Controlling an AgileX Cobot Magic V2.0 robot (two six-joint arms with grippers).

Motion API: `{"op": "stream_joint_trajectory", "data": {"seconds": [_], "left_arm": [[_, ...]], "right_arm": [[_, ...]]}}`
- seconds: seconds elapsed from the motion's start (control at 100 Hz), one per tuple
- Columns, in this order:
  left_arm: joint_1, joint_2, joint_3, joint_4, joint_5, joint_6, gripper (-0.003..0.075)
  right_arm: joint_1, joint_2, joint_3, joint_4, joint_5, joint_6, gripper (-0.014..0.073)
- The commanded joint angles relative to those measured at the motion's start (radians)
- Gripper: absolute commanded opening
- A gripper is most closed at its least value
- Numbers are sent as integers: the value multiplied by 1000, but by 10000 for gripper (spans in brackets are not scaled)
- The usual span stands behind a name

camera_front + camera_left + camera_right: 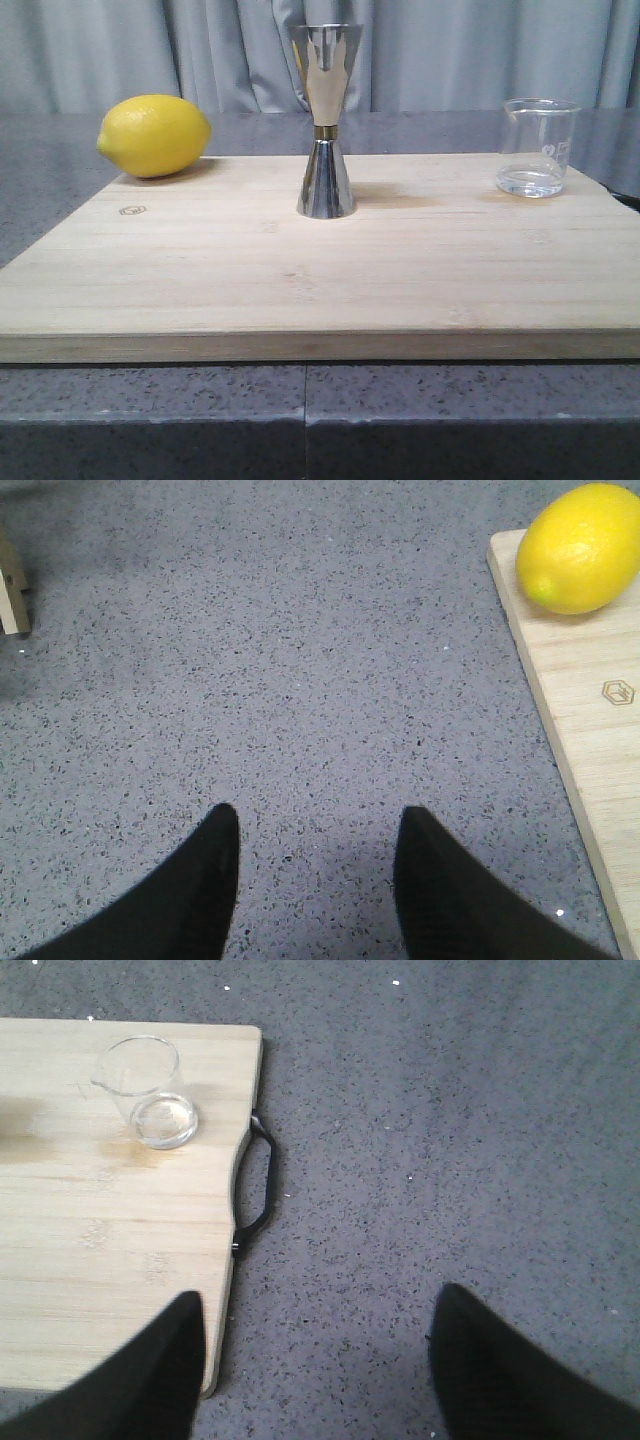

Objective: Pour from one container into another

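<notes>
A: Containers first. What's on the board?

B: Glass beaker [537,147] upright at the board's far right, about 2 o'clock from board centre in the front view. Thin layer of clear liquid at the bottom, faint printed marks on the wall. The right wrist view shows its pouring lip; beaker sits near the board edge with the black handle [256,1184].

A: And the steel one?

B: Steel jigger [326,120], hourglass shape, gold band at the waist, standing upright near board centre, toward the far edge, roughly 12 o'clock. Inside of its upper cup cannot be seen, so contents unknown. Beaker and jigger well apart.

A: Anything else there?

B: Lemon [154,135] at the far left corner, about 10 o'clock, resting on the wooden board [300,290]. Board lies on a grey speckled counter [300,660].

A: Claws?

B: Left gripper [318,865]: fingers spread wide, nothing between them, hanging over bare counter off the board's left side, lemon near. Right gripper [315,1360]: also spread wide, empty, over the board's right edge and the counter, well apart from the beaker. Neither touches anything visible.
</notes>
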Motion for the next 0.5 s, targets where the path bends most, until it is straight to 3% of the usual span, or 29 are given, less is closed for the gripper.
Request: {"op": "stream_joint_trajectory", "data": {"seconds": [0.0,0.15,0.31,0.49], "left_arm": [[3,-2,-23,11,-58,-13,220],[3,-2,-23,11,-58,-13,91],[3,0,-23,11,-59,-13,-20],[3,0,-23,11,-59,-13,-18]], "right_arm": [[-6,3,-23,-33,-53,2,170],[-6,3,-23,-35,-53,2,-74],[-6,3,-23,-50,-71,2,-71],[-6,3,-23,-52,-79,2,-71]]}}
